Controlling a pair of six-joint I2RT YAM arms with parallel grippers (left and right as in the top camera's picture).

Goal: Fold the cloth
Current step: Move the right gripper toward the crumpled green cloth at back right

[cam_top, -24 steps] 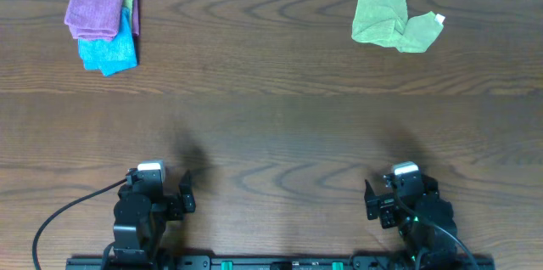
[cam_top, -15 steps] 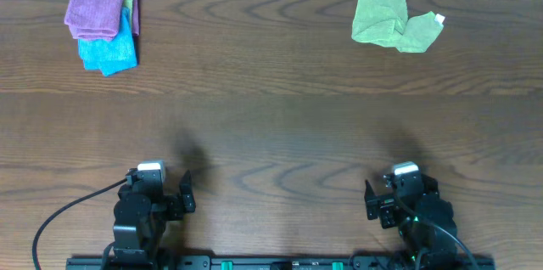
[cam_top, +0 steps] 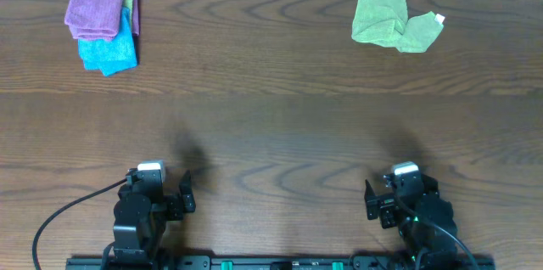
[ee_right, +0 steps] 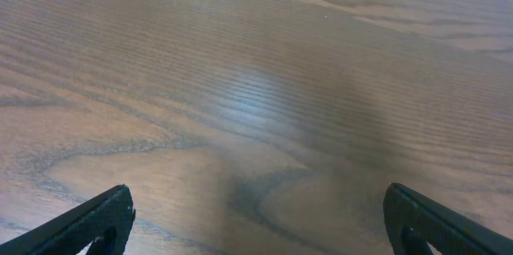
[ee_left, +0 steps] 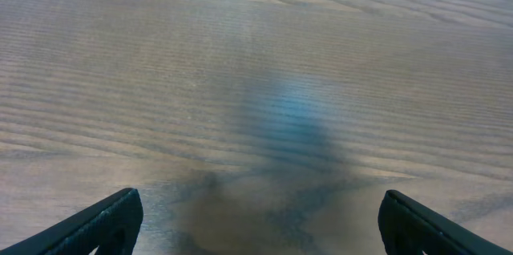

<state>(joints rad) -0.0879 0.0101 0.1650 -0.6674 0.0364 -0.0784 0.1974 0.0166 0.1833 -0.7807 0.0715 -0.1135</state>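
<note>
The cloth [cam_top: 393, 19] is light yellow-green and lies crumpled at the far right of the wooden table [cam_top: 271, 126], with a small white tag [cam_top: 440, 19] at its right corner. It shows only in the overhead view. My left gripper [cam_top: 159, 187] rests at the near left edge, far from the cloth. It is open, and in the left wrist view [ee_left: 259, 223] only bare wood lies between its dark fingertips [ee_left: 112, 215]. My right gripper [cam_top: 400, 187] sits at the near right, straight below the cloth, open [ee_right: 259, 219] with nothing between its fingertips [ee_right: 417, 215].
A folded purple cloth [cam_top: 95, 8] lies on a bright blue cloth [cam_top: 110, 49] at the far left corner. The table's far edge runs along the top of the overhead view.
</note>
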